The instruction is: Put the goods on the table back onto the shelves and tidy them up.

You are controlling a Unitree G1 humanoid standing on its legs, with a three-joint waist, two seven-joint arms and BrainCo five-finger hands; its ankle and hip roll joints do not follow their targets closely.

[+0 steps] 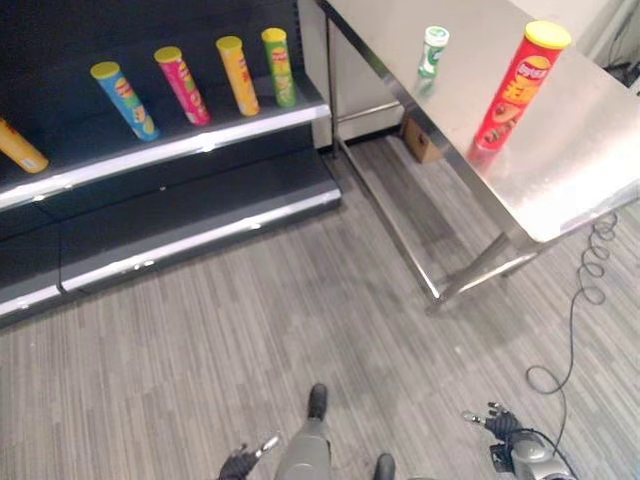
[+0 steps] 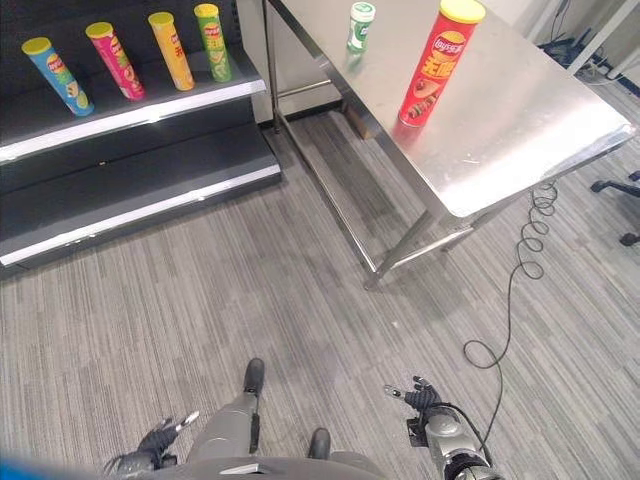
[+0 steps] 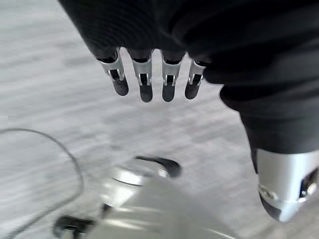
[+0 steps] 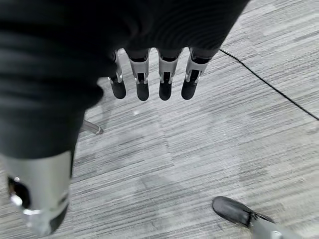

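— Grey striped floor [image 1: 250, 330]. Far left?
— Dark shelf [image 1: 180, 150] with five chip cans upright; steel table [image 1: 560, 150] to its right holds a small green-white can [image 1: 433, 50] and a red can [image 1: 520, 85].
— Hands?
— Left hand [image 3: 149, 74] and right hand [image 4: 149, 74] hang low, fingers straight, empty.

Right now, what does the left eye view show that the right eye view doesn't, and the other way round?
Left eye view: an orange chip tube at the shelf's left end. Right eye view: black chair legs past the table. Both: the red chip tube and small green-and-white bottle on the table, blue tube, pink tube, yellow tube and green tube shelved, left hand and right hand low, open.
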